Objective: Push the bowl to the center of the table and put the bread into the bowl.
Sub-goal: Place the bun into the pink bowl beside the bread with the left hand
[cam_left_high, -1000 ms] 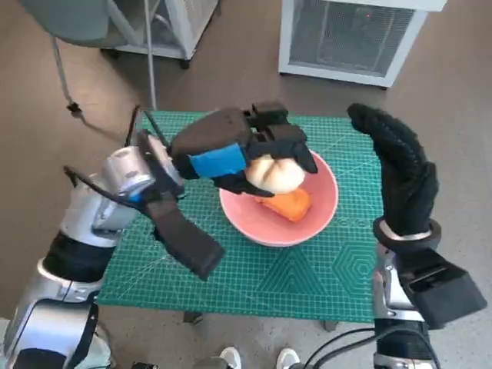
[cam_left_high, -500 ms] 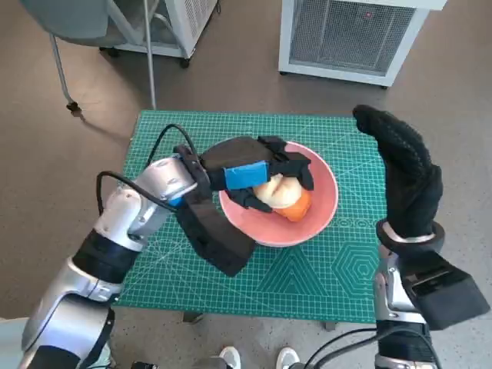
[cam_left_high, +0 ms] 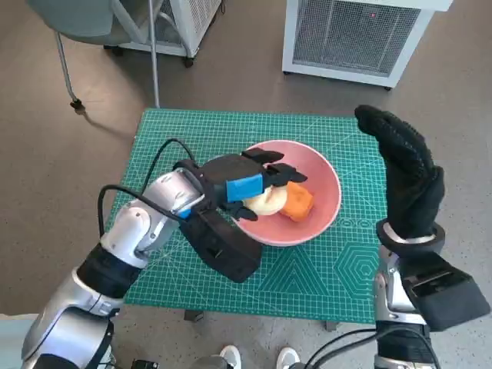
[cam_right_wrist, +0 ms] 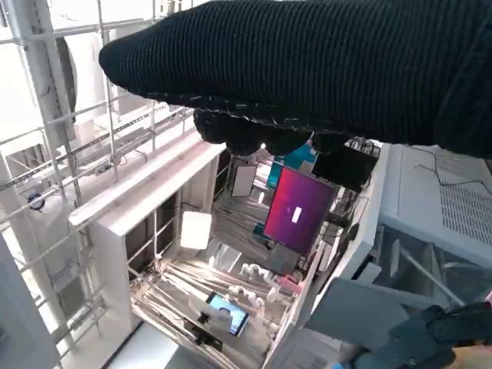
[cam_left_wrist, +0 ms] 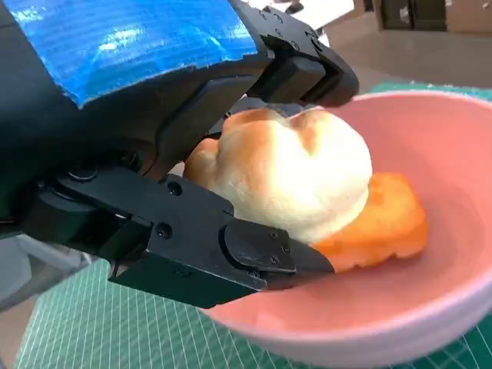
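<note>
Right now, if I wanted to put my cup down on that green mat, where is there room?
The green mat is bare along its far edge beyond the pink bowl, and near the front right corner. The middle is crowded: the left hand holds the bread in the bowl beside an orange piece. The right hand hangs over the right edge.

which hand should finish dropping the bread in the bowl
Left. The left hand already holds the bread inside the pink bowl; the right hand is raised beside the table, holding nothing.

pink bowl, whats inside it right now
The pink bowl holds a pale bread roll, gripped by the left hand, resting on an orange piece. The bowl's floor beneath them is hidden.
</note>
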### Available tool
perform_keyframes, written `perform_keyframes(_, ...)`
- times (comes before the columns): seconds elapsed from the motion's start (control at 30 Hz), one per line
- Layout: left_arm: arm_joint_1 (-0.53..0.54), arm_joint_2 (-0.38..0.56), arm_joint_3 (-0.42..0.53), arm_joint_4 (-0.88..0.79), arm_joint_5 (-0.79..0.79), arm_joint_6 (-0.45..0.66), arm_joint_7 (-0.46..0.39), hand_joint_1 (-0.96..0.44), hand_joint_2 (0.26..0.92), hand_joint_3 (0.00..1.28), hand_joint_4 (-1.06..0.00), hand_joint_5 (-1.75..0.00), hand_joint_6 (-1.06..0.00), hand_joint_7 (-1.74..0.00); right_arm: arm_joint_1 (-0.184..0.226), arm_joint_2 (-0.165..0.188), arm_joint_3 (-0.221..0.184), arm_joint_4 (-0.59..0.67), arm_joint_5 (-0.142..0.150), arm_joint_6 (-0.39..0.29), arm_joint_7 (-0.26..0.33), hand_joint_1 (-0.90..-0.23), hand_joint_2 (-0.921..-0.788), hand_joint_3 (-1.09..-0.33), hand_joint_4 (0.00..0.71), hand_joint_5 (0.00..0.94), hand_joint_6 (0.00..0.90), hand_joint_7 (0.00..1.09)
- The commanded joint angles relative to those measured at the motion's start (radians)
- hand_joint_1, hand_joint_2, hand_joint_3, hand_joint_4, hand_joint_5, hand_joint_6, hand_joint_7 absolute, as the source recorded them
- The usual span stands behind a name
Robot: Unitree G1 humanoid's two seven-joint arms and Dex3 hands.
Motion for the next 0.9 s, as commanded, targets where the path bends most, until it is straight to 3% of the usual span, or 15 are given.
perform_keyframes(0.03,0.023,0.006,-0.001,-0.025,0.002,0.011,0.002,-0.08,0.835,0.06,0.0,0.0,-0.16,-0.26,0.006,0.006,0.004,0.005,-0.009,0.016,-0.006,-0.502,-0.921,-0.827,0.277,0.027,-0.001,0.61)
perform_keyframes(0.33,0.053,0.018,0.052,-0.091,-0.059,0.041,-0.026,-0.06,0.843,0.05,0.0,0.0,-0.19,-0.26,-0.006,0.003,0.005,0.014,-0.003,0.014,0.0,-0.507,-0.921,-0.826,0.277,0.028,-0.001,0.61)
perform_keyframes(0.9,0.09,0.024,0.2,-0.226,-0.322,0.204,-0.198,-0.09,0.804,0.01,-0.01,0.0,-0.21,-0.23,-0.042,0.004,0.017,0.033,0.0,0.017,0.01,-0.51,-0.921,-0.829,0.275,0.028,-0.001,0.61)
